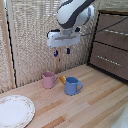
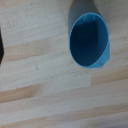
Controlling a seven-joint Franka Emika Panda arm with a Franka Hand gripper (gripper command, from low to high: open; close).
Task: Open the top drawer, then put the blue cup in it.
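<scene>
Now: top drawer [image 1: 112, 21] looks closed, not opened yet | blue cup [image 1: 73, 86] on bench [image 1: 95, 107] beside pink mug [image 1: 48, 79], untouched | claw [image 1: 62, 51] above cup, released, empty | both steps left

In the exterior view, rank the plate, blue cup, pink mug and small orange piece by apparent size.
1. Plate, though it sits nearest the camera.
2. Blue cup.
3. Pink mug, slightly smaller.
4. Orange piece, partly hidden.
</scene>
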